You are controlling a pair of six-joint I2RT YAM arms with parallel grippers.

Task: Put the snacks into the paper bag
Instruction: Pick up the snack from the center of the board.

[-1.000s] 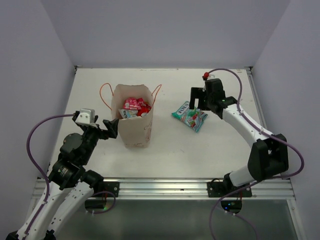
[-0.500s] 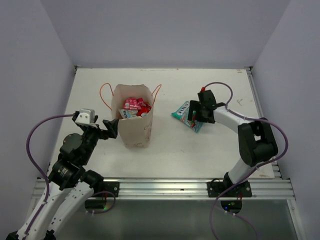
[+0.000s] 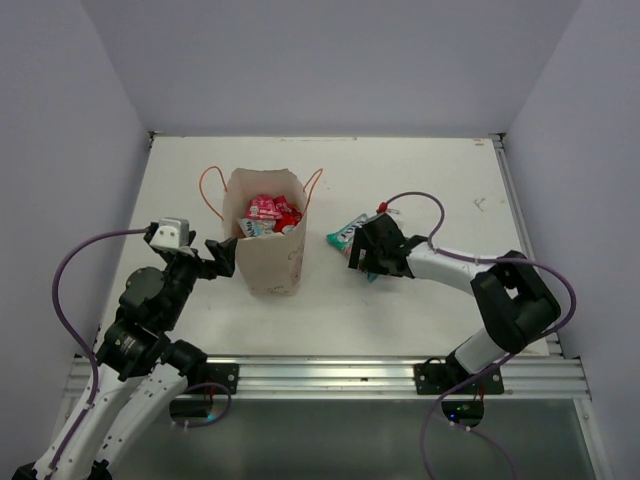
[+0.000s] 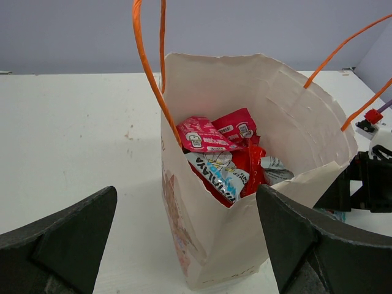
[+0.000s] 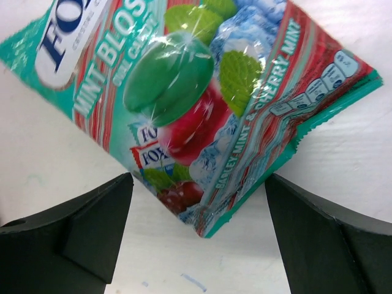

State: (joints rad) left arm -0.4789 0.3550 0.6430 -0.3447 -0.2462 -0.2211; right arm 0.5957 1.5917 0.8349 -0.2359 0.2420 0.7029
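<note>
Here, snacks [image 4: 220, 153] in paper bag [image 4: 300, 122], left pincer [image 3: 224, 258] spread, right pincer [image 5: 199, 220] spread flanking packet [image 5: 184, 92]

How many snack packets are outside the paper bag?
1: the teal packet on the table, right of the paper bag, under the right end effector; another could be hidden.

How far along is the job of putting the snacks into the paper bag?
Done: several red, magenta and light blue packets lie inside the paper bag. In hand: the right fingers stand open on either side of the FOX'S packet, not yet closed on it. Still to do: grip that packet and drop it into the bag. The left fingers are open beside the bag.
</note>
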